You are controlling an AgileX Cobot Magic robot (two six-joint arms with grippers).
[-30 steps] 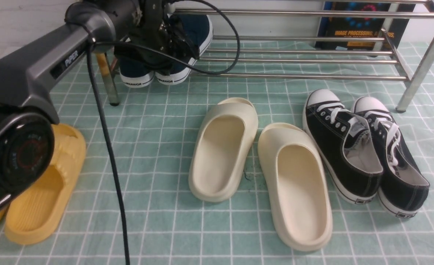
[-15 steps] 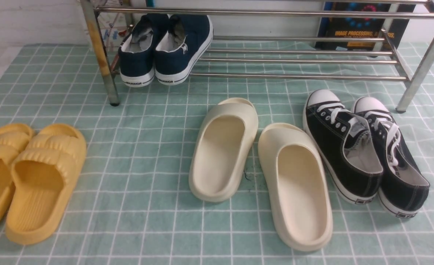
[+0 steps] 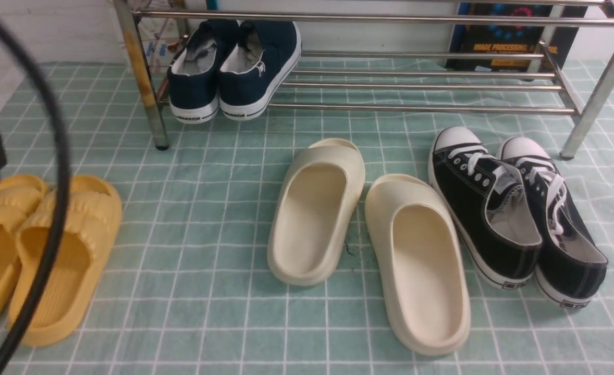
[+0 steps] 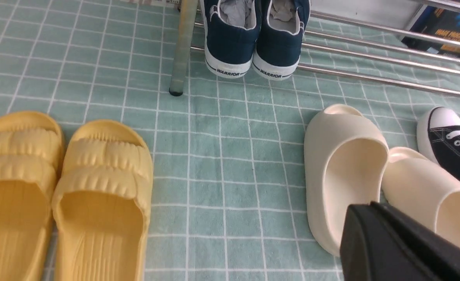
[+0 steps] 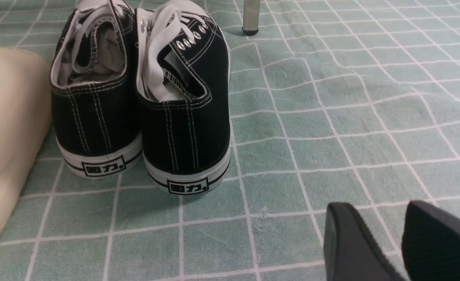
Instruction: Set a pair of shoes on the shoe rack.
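Note:
The pair of navy slip-on shoes (image 3: 234, 67) stands side by side on the lowest bars at the left end of the silver shoe rack (image 3: 416, 108), heels toward me; nothing touches it. It also shows in the left wrist view (image 4: 253, 39), next to the rack's leg (image 4: 183, 47). My left gripper (image 4: 370, 205) is drawn back over the yellow slides, far from the shoes; its black fingers show as one mass, shut and empty. My right gripper (image 5: 382, 207) hovers low over the cloth behind the black sneakers, with a narrow gap between its fingers, empty.
Cream foam slides (image 3: 364, 234) lie mid-floor, black lace-up sneakers (image 3: 515, 208) to their right and yellow slides (image 3: 51, 250) at the left. The left arm's black cable (image 3: 62, 172) hangs at the left edge. A dark book (image 3: 510, 36) leans behind the rack.
My left arm has pulled back from the rack's left end, leaving the navy shoes on the bars. It left the front view, then its cable swung back in at the left edge.

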